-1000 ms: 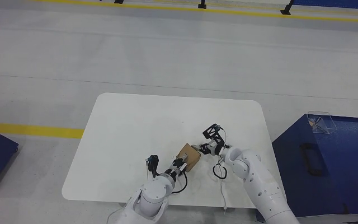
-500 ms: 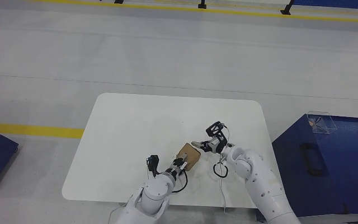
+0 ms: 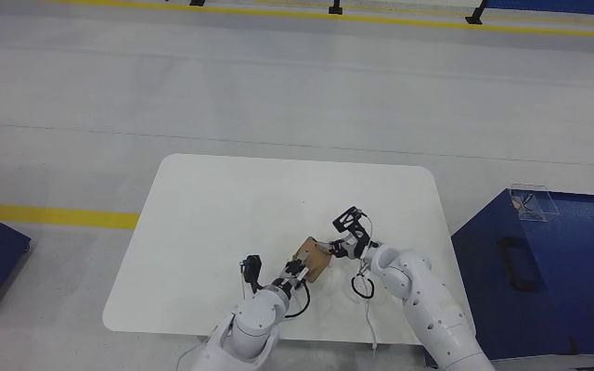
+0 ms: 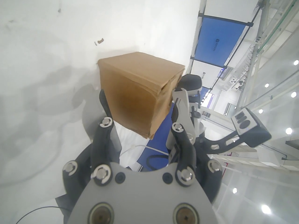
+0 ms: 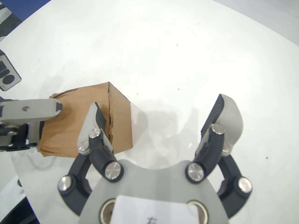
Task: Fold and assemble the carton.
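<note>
1. Progress: the box (image 3: 313, 259) already looked folded up into a closed cube, sitting near the front edge of the counter (image 3: 232, 213) between the two arms. So most of the job seemed done.
2. What was probably left: the side seam facing the right arm looked a bit ragged and gapped, so that flap likely needed pressing in or tucking.
3. Left tool (image 4: 140, 94): opening around the box, one finger by each of two opposite faces.
4. Right tool (image 5: 158, 101): spread wide and gripping nothing. One finger sat right at the box's seam edge, and the other hung over bare counter.
5. Count: one box, two tools, one counter.
</note>
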